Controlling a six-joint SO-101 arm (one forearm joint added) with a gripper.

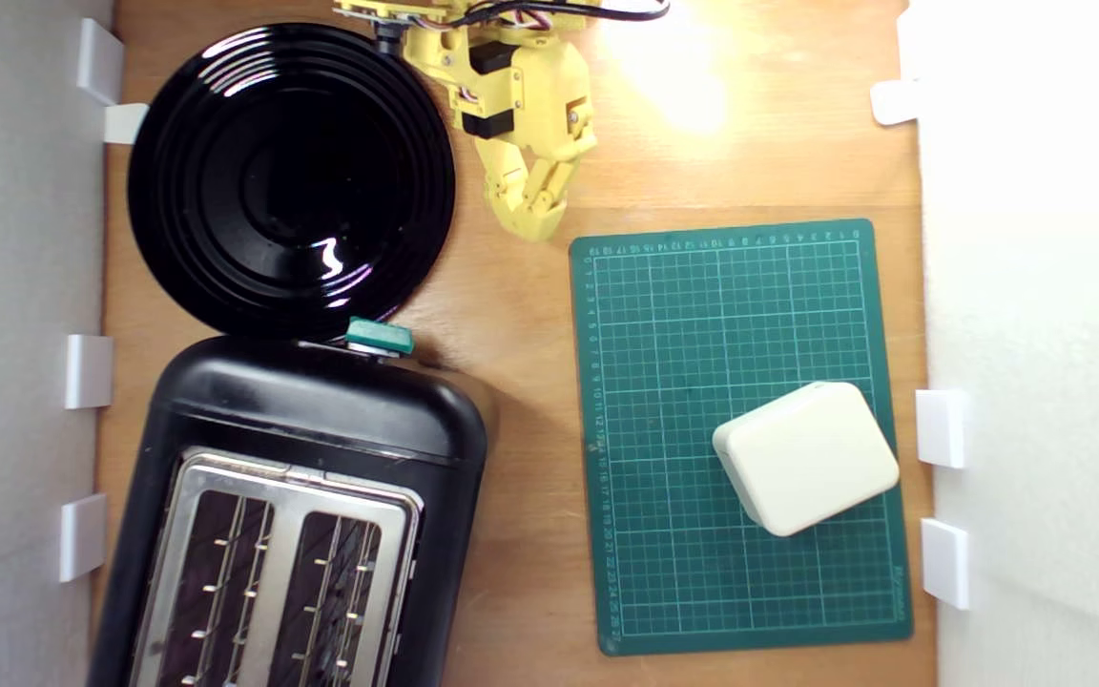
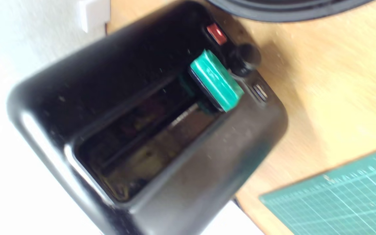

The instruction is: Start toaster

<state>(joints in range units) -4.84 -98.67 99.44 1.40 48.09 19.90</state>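
Your gripper (image 1: 538,212) hangs over the bare bench (image 1: 511,315) near the top of the exterior view. Its fingers sit close together and hold nothing.

From the gripper, the teal lever (image 1: 380,336) lies at about 7 o'clock in the exterior view, a short way off. It sticks out of the toaster's near end, with a black knob (image 2: 244,58) and a red button (image 2: 216,33) beside it.

The toaster (image 1: 321,420) stretches on toward 6 o'clock. The black plate (image 1: 290,176) at 9 o'clock touches the toaster by the lever, so watch its rim.

The cream box (image 1: 805,456) on the green cutting mat (image 1: 702,315) sits well apart.
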